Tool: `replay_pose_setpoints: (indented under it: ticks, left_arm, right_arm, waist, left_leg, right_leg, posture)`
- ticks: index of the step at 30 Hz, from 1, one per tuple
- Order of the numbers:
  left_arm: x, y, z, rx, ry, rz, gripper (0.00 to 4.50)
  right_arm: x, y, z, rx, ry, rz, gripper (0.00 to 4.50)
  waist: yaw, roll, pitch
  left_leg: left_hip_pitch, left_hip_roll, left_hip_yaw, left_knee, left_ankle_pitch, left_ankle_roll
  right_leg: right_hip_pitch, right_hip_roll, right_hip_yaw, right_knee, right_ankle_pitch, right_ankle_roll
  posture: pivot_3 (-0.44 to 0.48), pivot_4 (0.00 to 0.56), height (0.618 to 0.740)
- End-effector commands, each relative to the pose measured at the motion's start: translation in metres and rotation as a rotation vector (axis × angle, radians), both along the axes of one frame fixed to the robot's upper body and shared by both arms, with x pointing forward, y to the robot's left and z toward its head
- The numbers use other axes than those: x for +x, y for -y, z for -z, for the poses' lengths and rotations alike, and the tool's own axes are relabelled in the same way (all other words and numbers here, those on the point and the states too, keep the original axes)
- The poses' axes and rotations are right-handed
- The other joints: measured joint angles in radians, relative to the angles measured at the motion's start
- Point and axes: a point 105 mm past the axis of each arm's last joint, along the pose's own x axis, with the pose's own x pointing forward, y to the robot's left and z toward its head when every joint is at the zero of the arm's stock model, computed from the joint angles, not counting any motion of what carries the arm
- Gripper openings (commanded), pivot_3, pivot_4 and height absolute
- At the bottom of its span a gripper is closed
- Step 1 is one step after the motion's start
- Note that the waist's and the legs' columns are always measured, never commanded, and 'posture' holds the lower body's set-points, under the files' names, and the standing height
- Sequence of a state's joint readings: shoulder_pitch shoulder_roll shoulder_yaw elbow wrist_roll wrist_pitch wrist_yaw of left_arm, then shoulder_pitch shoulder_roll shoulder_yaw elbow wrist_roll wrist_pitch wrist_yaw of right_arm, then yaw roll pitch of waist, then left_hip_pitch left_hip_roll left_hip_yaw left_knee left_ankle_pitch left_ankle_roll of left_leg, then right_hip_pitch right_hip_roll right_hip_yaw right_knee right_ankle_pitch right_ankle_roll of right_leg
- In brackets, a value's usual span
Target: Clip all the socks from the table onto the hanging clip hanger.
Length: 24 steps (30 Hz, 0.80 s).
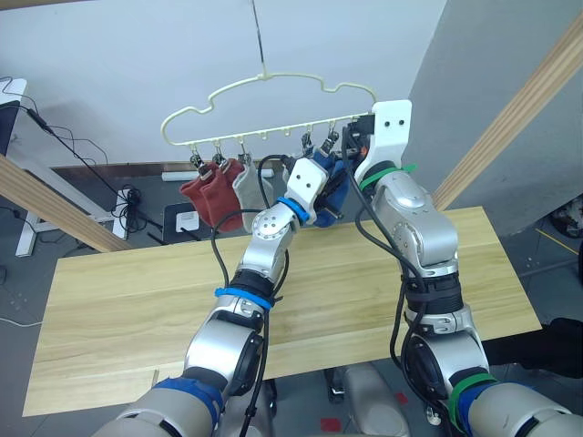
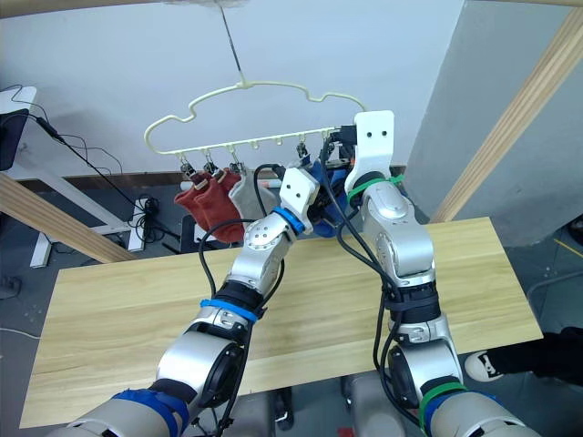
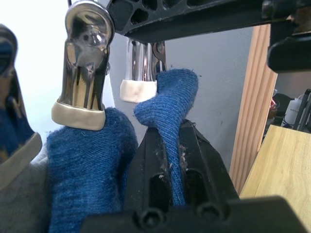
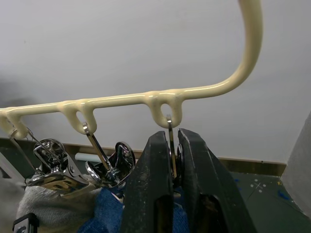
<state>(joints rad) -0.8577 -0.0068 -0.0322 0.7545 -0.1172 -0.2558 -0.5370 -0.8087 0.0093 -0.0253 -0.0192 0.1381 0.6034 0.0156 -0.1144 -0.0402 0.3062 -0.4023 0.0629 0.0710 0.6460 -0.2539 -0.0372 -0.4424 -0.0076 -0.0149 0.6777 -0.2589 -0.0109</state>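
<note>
The pale yellow clip hanger hangs above the table's far edge. Two rust red socks and a light grey sock hang from its left clips. A blue sock hangs from a metal clip. My left gripper is shut on a second blue sock, whose upper edge sits at the cream tip of the neighbouring clip. My right gripper is shut on the end clip, just under the hanger's last loop. Both grippers meet at the hanger's right end.
Slanted wooden beams stand at the right and left of the table. Cables and a power strip lie on the floor behind it. A person's shoe shows beside the table's near right corner.
</note>
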Motion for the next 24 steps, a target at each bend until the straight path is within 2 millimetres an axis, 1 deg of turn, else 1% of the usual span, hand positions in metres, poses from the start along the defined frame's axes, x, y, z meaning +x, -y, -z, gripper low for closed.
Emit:
replay_pose_setpoints:
  ticks: [1,5,6,7,8,9,12,14,16,17,18,19,22,24]
  left_arm:
    - [-0.002,0.006,-0.019,-0.036,0.054,0.014,0.00]
    - [-0.006,0.010,-0.022,-0.063,0.038,0.059,0.00]
    - [-0.008,0.010,-0.021,-0.057,0.030,0.074,0.00]
    - [-0.010,0.009,-0.020,-0.047,0.025,0.094,0.56]
    - [-0.012,0.008,-0.019,-0.029,0.024,0.109,0.76]
    - [-0.016,0.006,-0.017,-0.011,0.022,0.125,1.06]
    - [-0.023,-0.001,-0.013,0.012,-0.003,0.158,2.01]
    - [-0.031,-0.019,-0.009,0.061,-0.026,0.168,2.58]
    - [-0.046,-0.047,-0.011,0.111,-0.049,0.189,3.18]
    - [-0.051,-0.054,-0.013,0.129,-0.059,0.197,3.51]
    - [-0.057,-0.066,-0.012,0.170,-0.072,0.197,3.81]
    - [-0.062,-0.077,-0.011,0.210,-0.090,0.187,3.81]
    - [-0.078,-0.129,-0.010,0.351,-0.169,0.092,3.81]
    - [-0.081,-0.170,-0.011,0.466,-0.196,-0.052,3.81]
  right_arm:
    - [-0.008,0.007,-0.018,0.061,0.054,0.007,1.72]
    - [-0.019,0.010,-0.023,0.093,0.067,-0.020,3.21]
    - [-0.029,0.011,-0.025,0.085,0.080,-0.053,3.50]
    - [-0.037,0.011,-0.025,0.072,0.089,-0.087,3.88]
    - [-0.044,0.010,-0.025,0.055,0.094,-0.120,4.20]
    - [-0.051,0.010,-0.024,0.037,0.093,-0.152,4.50]
    - [-0.062,0.011,-0.021,0.007,0.077,-0.214,4.50]
    - [-0.073,0.012,-0.019,-0.072,0.074,-0.295,4.50]
    - [-0.084,0.012,-0.016,-0.177,0.083,-0.387,4.50]
    - [-0.087,0.012,-0.015,-0.207,0.084,-0.415,4.50]
    - [-0.090,0.013,-0.013,-0.252,0.088,-0.442,4.50]
    - [-0.092,0.015,-0.012,-0.292,0.092,-0.459,4.50]
    - [-0.096,0.028,-0.004,-0.429,0.108,-0.506,4.50]
    - [-0.096,0.039,-0.001,-0.512,0.119,-0.523,4.50]
  waist:
    - [0.000,0.000,0.000]
    - [0.000,0.000,0.000]
    - [0.001,0.000,0.000]
    - [0.001,0.000,0.000]
    - [0.001,0.000,0.000]
    - [0.001,0.000,0.000]
    - [-0.006,0.000,0.000]
    - [-0.011,0.000,0.000]
    - [-0.018,0.000,0.000]
    - [-0.026,0.000,0.000]
    - [-0.028,0.000,0.000]
    - [-0.028,0.000,0.000]
    - [-0.027,0.000,-0.001]
    - [-0.024,0.000,-0.001]
  left_leg:
    - [0.000,0.000,0.000,0.000,0.000,0.000]
    - [0.000,0.000,0.001,0.000,0.001,-0.001]
    - [-0.001,0.000,0.001,0.000,0.001,-0.001]
    - [-0.001,0.000,0.001,0.000,0.001,-0.002]
    - [-0.001,0.000,0.001,-0.001,0.001,-0.002]
    - [-0.001,0.000,0.001,-0.001,0.001,-0.002]
    - [-0.001,0.000,0.002,-0.001,0.001,-0.002]
    - [0.001,0.001,0.002,-0.001,0.001,-0.002]
    - [0.001,0.001,0.001,0.000,0.001,-0.002]
    - [0.001,0.001,0.001,0.000,0.001,-0.003]
    - [0.002,0.001,0.001,0.000,0.002,-0.003]
    - [0.002,0.002,0.001,0.000,0.002,-0.003]
    - [0.003,0.002,0.000,0.000,0.002,-0.004]
    - [0.003,0.002,0.000,0.000,0.003,-0.004]
  right_leg:
    - [0.000,0.000,0.000,0.000,0.000,0.000]
    - [0.000,0.000,0.000,0.000,0.000,0.000]
    - [-0.001,0.000,0.000,0.000,0.000,0.000]
    - [-0.001,0.000,0.000,-0.001,0.000,0.000]
    - [-0.001,0.000,0.000,-0.001,0.000,0.000]
    - [-0.001,0.000,0.000,-0.002,0.000,0.000]
    - [-0.001,0.000,0.002,-0.001,0.000,0.000]
    - [-0.001,0.000,0.002,0.001,0.000,0.000]
    - [-0.001,0.001,0.002,0.002,0.000,0.000]
    - [-0.001,0.001,0.002,0.002,0.000,0.000]
    - [-0.001,0.001,0.002,0.003,0.000,0.000]
    - [-0.001,0.002,0.002,0.003,0.000,0.000]
    - [0.000,0.003,0.002,0.003,-0.001,0.002]
    - [0.000,0.003,0.002,0.003,-0.003,0.005]
  posture:
    - [-0.242,0.285,0.740]
    - [-0.235,0.286,0.740]
    - [-0.231,0.286,0.740]
    - [-0.231,0.286,0.740]
    - [-0.231,0.286,0.740]
    - [-0.230,0.284,0.740]
    - [-0.228,0.280,0.740]
    - [-0.226,0.274,0.740]
    - [-0.219,0.266,0.740]
    - [-0.216,0.264,0.740]
    - [-0.212,0.261,0.740]
    - [-0.207,0.258,0.740]
    - [-0.163,0.238,0.740]
    - [-0.132,0.225,0.740]
